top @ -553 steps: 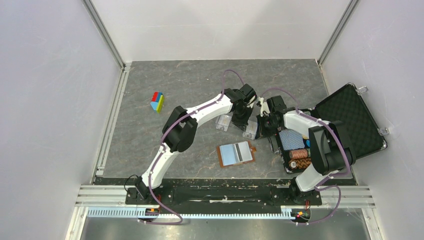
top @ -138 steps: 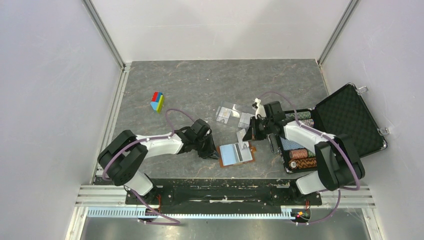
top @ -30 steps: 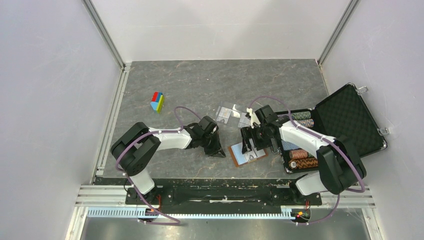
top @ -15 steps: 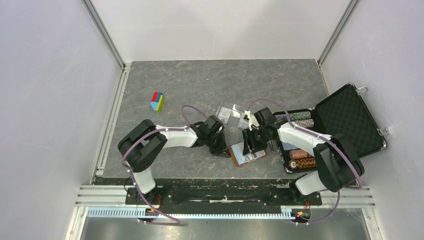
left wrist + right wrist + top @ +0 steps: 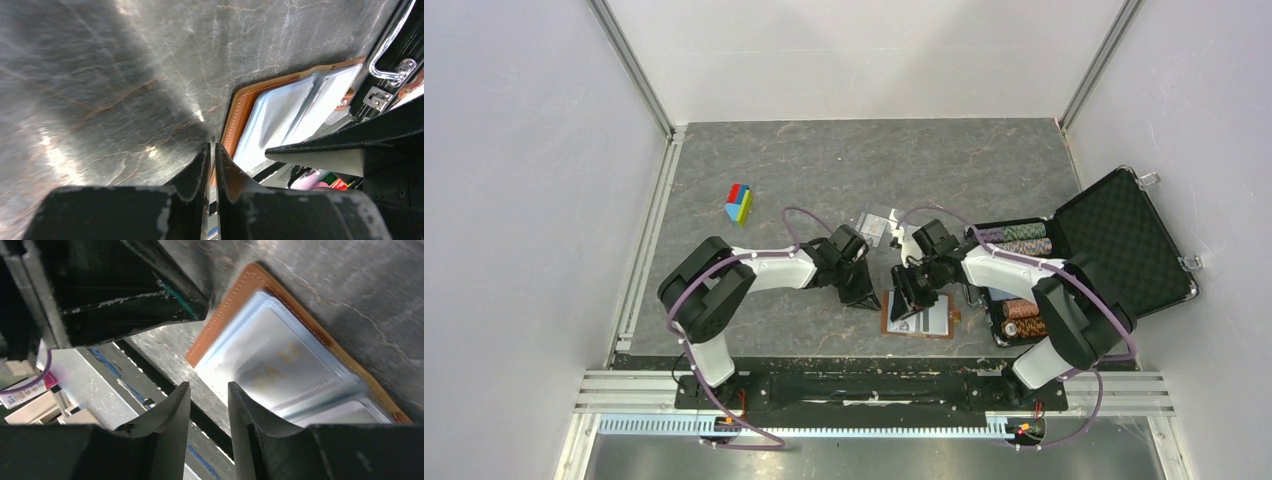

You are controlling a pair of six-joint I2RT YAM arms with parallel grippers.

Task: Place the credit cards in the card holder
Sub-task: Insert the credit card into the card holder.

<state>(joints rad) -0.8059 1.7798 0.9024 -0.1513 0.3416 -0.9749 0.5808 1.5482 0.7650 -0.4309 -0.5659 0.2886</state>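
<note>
The brown card holder (image 5: 889, 327) lies open and flat on the table near the front edge. A pale credit card (image 5: 931, 320) lies on its inner face. My left gripper (image 5: 864, 297) is shut, tips down on the table just left of the holder. In the left wrist view it (image 5: 212, 146) points at the holder's brown edge (image 5: 240, 112) and the pale cards (image 5: 280, 117). My right gripper (image 5: 907, 302) hovers over the holder's left part, jaws slightly apart and empty. In the right wrist view it (image 5: 209, 385) is above the holder's corner (image 5: 225, 315) and a card (image 5: 280, 360).
A clear plastic tray (image 5: 879, 225) lies just behind the two grippers. An open black foam-lined case (image 5: 1124, 240) with stacks of poker chips (image 5: 1022, 318) stands at the right. A small coloured block (image 5: 739, 203) lies at the left. The table's front rail runs close to the holder.
The right gripper has moved left over the holder. The holder has turned from tilted to square and slid a little left. The left gripper has stayed beside it.
</note>
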